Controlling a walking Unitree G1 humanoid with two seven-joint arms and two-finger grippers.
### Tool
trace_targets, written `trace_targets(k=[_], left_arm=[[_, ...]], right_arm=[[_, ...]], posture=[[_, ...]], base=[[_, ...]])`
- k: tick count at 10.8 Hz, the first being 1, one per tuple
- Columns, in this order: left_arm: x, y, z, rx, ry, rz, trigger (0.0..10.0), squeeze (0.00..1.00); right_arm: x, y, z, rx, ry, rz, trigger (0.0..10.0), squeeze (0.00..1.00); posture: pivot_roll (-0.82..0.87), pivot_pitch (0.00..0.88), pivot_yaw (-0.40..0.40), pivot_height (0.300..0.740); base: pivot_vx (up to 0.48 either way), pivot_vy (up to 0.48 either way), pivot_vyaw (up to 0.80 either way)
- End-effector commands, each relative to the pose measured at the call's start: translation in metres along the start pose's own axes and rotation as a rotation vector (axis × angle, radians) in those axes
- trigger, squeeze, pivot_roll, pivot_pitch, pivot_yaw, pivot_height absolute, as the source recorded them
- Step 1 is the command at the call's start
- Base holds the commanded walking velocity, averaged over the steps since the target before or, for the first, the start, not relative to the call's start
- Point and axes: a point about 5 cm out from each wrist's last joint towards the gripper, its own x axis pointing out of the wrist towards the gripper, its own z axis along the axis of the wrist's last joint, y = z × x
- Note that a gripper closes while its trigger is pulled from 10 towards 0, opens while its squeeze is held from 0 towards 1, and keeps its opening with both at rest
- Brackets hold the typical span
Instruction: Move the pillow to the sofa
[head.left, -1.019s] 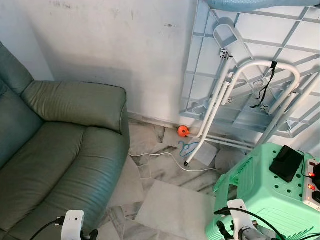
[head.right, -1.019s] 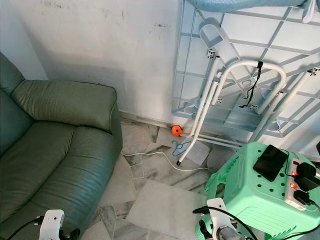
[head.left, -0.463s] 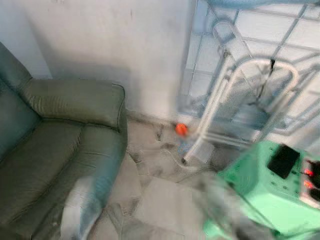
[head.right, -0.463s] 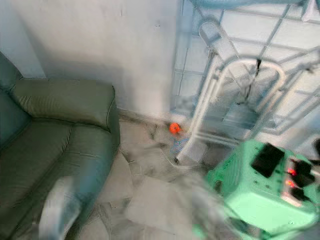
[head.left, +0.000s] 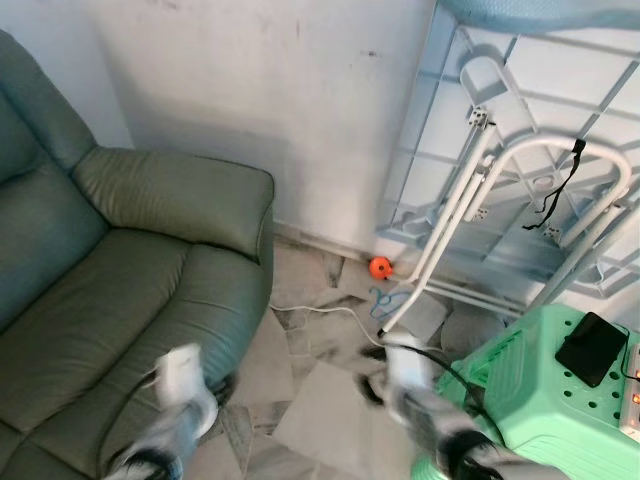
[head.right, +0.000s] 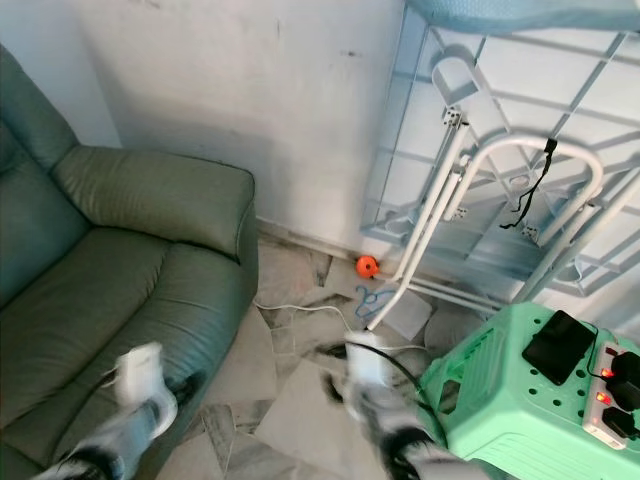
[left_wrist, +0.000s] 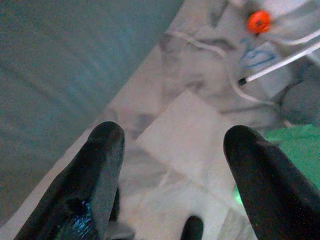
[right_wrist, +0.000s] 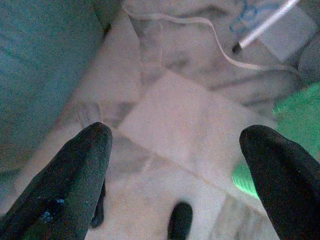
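The head's two eyes look forward and down from above at the sofa (head.left: 120, 270) left and stool (head.left: 540, 390) right, while both wrist cameras look closely down at the floor (left_wrist: 175, 130) between, sharing the white cable (right_wrist: 210, 35).

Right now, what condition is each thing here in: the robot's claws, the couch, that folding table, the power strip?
Left gripper: open, holding nothing.
Right gripper: open, holding nothing.
Sofa: seat bare.
Folding table: folded, leaning against the wall.
Power strip: red lights on, plugs in.
White cable: loose on the floor.
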Motion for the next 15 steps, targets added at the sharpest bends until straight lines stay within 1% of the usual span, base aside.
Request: trace_targets(k=[1,2,3,4,5,6,7,8,9,10,11,12,13,14,15], left_arm=[[-0.002,0.01,0.005,0.015,-0.017,0.024,10.0,0.0],[-0.004,0.017,0.006,0.059,-0.023,0.028,10.0,0.0],[-0.01,0.033,-0.003,0.038,-0.009,0.082,10.0,0.0],[-0.017,0.05,-0.014,0.052,0.022,0.145,10.0,0.0],[-0.022,0.059,-0.021,-0.001,0.025,0.176,10.0,0.0],[-0.025,0.065,-0.026,0.006,0.035,0.201,10.0,0.0],[-0.028,0.069,-0.033,0.003,0.06,0.21,10.0,0.0],[-0.029,0.07,-0.037,0.015,0.075,0.207,10.0,0.0],[-0.031,0.07,-0.045,0.028,0.099,0.204,10.0,0.0],[-0.032,0.071,-0.048,0.032,0.11,0.21,10.0,0.0],[-0.032,0.071,-0.048,0.009,0.101,0.215,10.0,0.0],[-0.032,0.071,-0.046,0.002,0.084,0.211,10.0,0.0],[-0.032,0.072,-0.045,0.009,0.078,0.22,10.0,0.0],[-0.032,0.073,-0.042,0.04,0.064,0.224,10.0,0.0],[-0.032,0.073,-0.042,0.047,0.06,0.236,10.0,0.0]], right_arm=[[-0.002,-0.018,0.007,0.018,-0.025,-0.067,10.0,0.0],[-0.003,-0.027,0.007,-0.07,-0.025,-0.081,10.0,0.0],[-0.006,-0.04,0.006,-0.08,-0.019,-0.113,10.0,0.0],[-0.008,-0.052,0.002,-0.101,-0.003,-0.141,10.0,0.0],[-0.01,-0.059,-0.002,-0.106,0.01,-0.164,10.0,0.0],[-0.012,-0.064,-0.008,-0.121,0.023,-0.176,10.0,0.0],[-0.014,-0.069,-0.016,-0.135,0.041,-0.185,10.0,0.0],[-0.014,-0.07,-0.018,-0.137,0.047,-0.186,10.0,0.0],[-0.015,-0.07,-0.019,-0.158,0.039,-0.164,10.0,0.0],[-0.015,-0.07,-0.018,-0.179,0.036,-0.149,10.0,0.0],[-0.014,-0.067,-0.018,-0.225,0.043,-0.136,10.0,0.0],[-0.014,-0.065,-0.019,-0.242,0.044,-0.13,10.0,0.0],[-0.014,-0.064,-0.019,-0.25,0.045,-0.126,10.0,0.0],[-0.014,-0.064,-0.02,-0.274,0.051,-0.122,10.0,0.0],[-0.014,-0.064,-0.021,-0.291,0.055,-0.117,10.0,0.0]], posture=[[-0.08,0.0,-0.04,0.74],[-0.08,0.0,-0.039,0.74],[-0.08,0.0,-0.039,0.74],[-0.08,0.0,-0.041,0.74],[-0.08,0.0,-0.041,0.74],[-0.08,0.0,-0.042,0.74],[-0.09,0.0,-0.043,0.74],[-0.09,0.0,-0.042,0.74],[-0.09,0.0,-0.039,0.74],[-0.09,0.0,-0.041,0.74],[-0.08,0.0,-0.044,0.74],[-0.08,0.002,-0.047,0.74],[-0.08,0.005,-0.047,0.74],[-0.08,0.008,-0.049,0.74],[-0.08,0.007,-0.05,0.74]], base=[[0.0,0.0,0.0],[0.0,0.0,0.0],[0.0,0.0,0.0],[0.0,0.0,0.0],[0.0,0.0,0.0],[0.0,0.0,0.0],[0.0,0.0,0.0],[0.0,0.0,0.0],[0.0,0.0,0.0],[0.0,0.0,0.52],[0.0,0.0,0.8],[0.0,0.0,0.8],[0.0,0.0,0.8],[0.0,0.0,0.8],[0.0,0.0,0.8]])
